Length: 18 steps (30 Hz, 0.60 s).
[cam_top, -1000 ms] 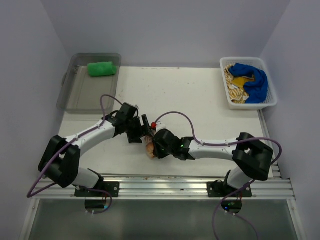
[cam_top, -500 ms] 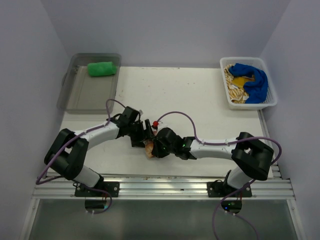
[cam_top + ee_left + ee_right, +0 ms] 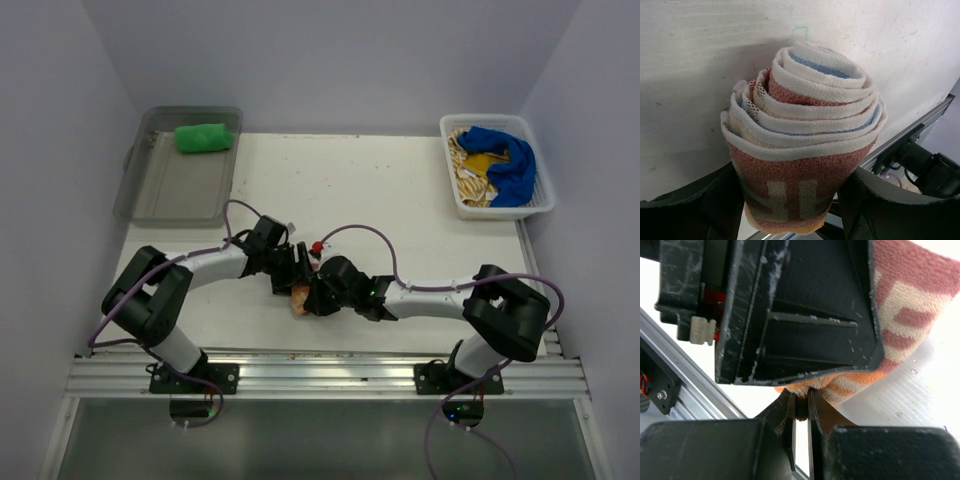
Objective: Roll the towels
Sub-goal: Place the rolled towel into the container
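The orange-and-white towel point(image 3: 802, 145) sits as a tight roll near the front middle of the table point(image 3: 400, 200), wedged between the two grippers. From the left wrist its spiral end faces the camera, so its long axis runs straight along the left gripper's point(image 3: 790, 202) reach. That gripper's black fingers point(image 3: 705, 205) stand wide on either flank of the roll and appear to press its sides. The right gripper point(image 3: 800, 407) comes in from the other side, jaws pressed together and pinching a fold of orange cloth at the roll's lower edge. Both are at the roll, but the left one has it across its full width, so any lift or carry looks to be its job.

The green towel point(image 3: 204, 137) lies rolled in the clear bin point(image 3: 150, 190) at the far left. The blue towel point(image 3: 505, 160) and the yellow-tan patterned towel point(image 3: 465, 175) lie loose in the white basket point(image 3: 545, 205) at the far right.

Compared with a second ago, the left arm's elbow has swung inward, its wrist has slid right up against the roll, and its jaws have drawn in; the right gripper stays put
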Motion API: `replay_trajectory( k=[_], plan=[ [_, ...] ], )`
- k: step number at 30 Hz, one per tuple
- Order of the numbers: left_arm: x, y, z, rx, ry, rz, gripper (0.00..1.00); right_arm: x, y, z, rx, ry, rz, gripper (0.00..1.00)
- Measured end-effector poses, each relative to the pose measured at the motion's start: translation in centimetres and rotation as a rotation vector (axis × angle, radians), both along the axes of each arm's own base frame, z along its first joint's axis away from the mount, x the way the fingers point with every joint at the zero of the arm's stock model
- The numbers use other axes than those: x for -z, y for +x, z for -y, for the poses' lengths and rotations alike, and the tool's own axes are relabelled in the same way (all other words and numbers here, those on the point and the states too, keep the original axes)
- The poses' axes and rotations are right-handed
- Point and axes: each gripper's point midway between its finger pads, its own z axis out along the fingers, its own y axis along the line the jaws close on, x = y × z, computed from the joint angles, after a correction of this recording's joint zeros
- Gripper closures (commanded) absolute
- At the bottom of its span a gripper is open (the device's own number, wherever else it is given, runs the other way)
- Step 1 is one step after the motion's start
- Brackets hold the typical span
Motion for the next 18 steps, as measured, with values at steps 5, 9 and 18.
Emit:
replay_trajectory(
  k=[5,9,18],
  plan=[
    [0.4,0.0,0.5,0.010,0.003,-0.002,0.54,0.0,0.0,-0.1,0.004,0.022,-0.015,1.00],
    [0.6,0.0,0.5,0.006,0.017,-0.007,0.73,0.0,-0.1,-0.2,0.006,0.035,-0.027,0.84],
    [-0.4,0.8,-0.3,-0.005,0.119,0.025,0.85,-1.9,-0.5,0.7,0.007,0.041,-0.014,0.37]
  ],
)
